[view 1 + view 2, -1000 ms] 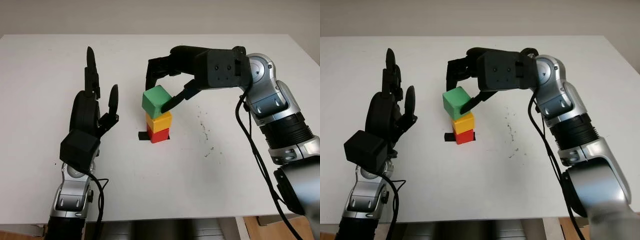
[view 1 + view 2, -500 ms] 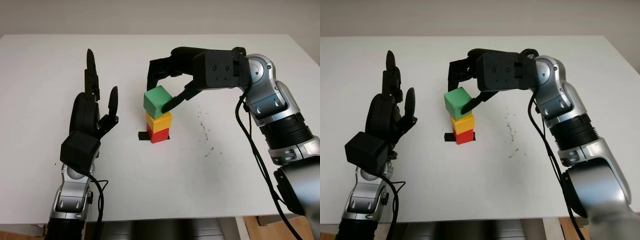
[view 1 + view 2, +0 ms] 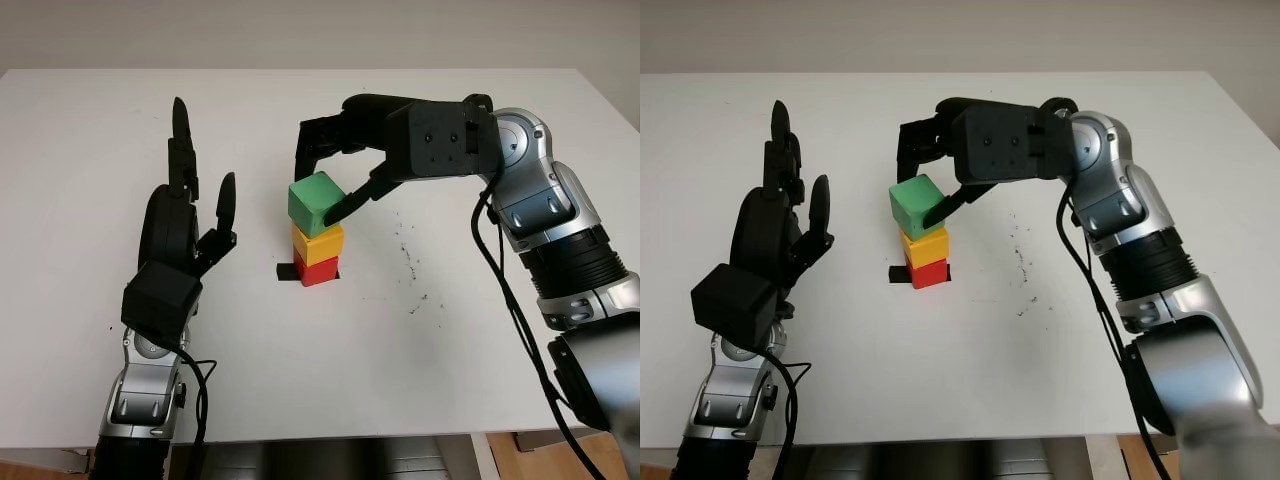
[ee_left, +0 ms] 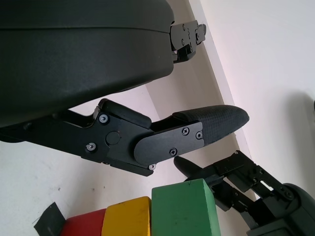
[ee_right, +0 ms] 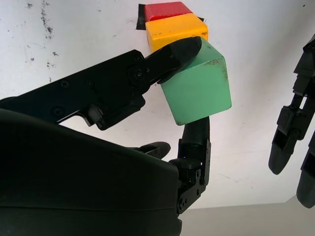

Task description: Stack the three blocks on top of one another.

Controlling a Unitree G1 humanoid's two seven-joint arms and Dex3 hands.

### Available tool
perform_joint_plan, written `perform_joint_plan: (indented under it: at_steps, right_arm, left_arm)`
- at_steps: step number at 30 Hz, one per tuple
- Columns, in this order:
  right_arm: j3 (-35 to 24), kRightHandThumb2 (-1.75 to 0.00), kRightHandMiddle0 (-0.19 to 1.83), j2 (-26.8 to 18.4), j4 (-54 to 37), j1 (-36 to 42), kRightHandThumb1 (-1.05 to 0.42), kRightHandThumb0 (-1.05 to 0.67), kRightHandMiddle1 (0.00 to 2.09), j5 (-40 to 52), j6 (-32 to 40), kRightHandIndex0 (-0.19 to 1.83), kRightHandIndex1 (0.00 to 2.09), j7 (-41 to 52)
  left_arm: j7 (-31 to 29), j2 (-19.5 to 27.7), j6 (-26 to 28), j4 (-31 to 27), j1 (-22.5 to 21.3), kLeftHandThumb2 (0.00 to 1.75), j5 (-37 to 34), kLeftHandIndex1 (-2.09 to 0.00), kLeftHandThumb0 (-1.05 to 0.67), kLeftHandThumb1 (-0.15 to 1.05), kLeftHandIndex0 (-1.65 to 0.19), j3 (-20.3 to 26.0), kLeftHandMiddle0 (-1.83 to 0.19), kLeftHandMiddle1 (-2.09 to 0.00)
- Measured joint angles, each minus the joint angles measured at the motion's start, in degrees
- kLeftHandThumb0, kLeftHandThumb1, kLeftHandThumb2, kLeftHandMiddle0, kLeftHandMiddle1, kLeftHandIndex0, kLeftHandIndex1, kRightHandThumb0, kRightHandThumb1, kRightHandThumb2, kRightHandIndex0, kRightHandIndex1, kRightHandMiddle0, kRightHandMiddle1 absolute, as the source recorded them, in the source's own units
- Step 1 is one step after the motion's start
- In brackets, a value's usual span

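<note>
Right hand (image 3: pixel 325 185) pinching green block (image 3: pixel 316 203), tilted, atop yellow block (image 3: pixel 318 244) and red block (image 3: pixel 317 270), settling it square. Left hand (image 3: pixel 185 225) open beside stack, clear of the placement.

I see the red block (image 3: pixel 317 272) at the table's middle, the yellow block (image 3: pixel 318 243) on it, and the green block (image 3: pixel 318 203) tilted on top.

A white table (image 3: pixel 300 360) stands against a plain pale wall (image 3: pixel 300 30)
</note>
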Motion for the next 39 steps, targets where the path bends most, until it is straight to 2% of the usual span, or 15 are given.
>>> perform_joint_plan:
  at_steps: [34,39]
  right_arm:
    - [0.0,-0.05,0.37,-0.8,-1.5,1.0,-0.96,-0.55,1.49,-0.6,1.2,0.40,0.06,0.4]
    - [0.0,-0.05,0.31,-0.8,-1.5,1.1,-0.94,-0.54,1.39,-0.5,1.3,0.38,0.05,0.4]
  left_arm:
    - [0.7,0.0,-0.8,0.1,0.0,0.71,0.7,-0.05,-0.78,1.05,0.18,0.0,0.14,-0.05]
    - [0.7,0.0,-0.8,0.1,0.0,0.72,0.9,-0.05,-0.78,1.05,0.18,0.0,0.14,-0.05]
